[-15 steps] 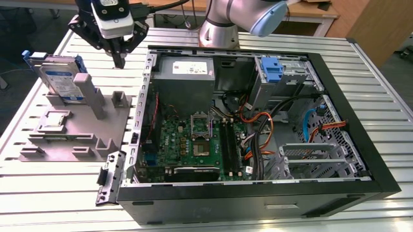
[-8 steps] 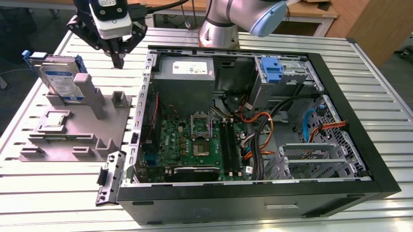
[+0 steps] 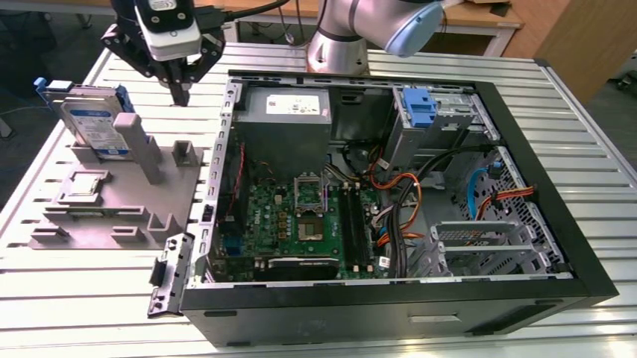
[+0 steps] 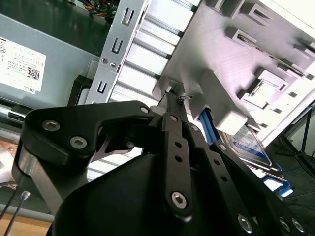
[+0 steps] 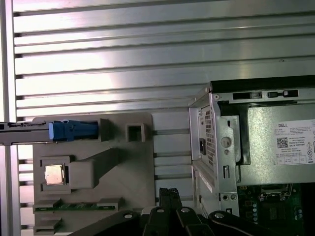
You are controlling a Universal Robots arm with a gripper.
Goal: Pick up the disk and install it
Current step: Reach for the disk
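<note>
Near the table's edge at the exterior view's left, the flat silver-grey disk with a white-and-blue label and bright blue plastic rails (image 3: pixel 92 121) stands on edge, leaning back in a slot of a pale grey plastic fixture (image 3: pixel 119 212). In the first wrist view the disk (image 5: pixel 73 130) shows edge-on, and in the second wrist view (image 4: pixel 248 145) it lies behind a fixture block. A small square grey chip (image 3: pixel 86 183) sits in a recess of the same fixture. The black gripper (image 3: pixel 181 95) hangs near the disk but apart from it, above the bare strip of ribbed metal table (image 3: pixel 60 298) between the fixture and the open black computer case (image 3: pixel 557 224). Its fingers are pressed together and hold nothing, as both wrist views show (image 4: pixel 173 98) (image 5: pixel 170 192). Inside the case lie a green motherboard (image 3: pixel 298 216) and a grey power supply box (image 3: pixel 283 112).
</note>
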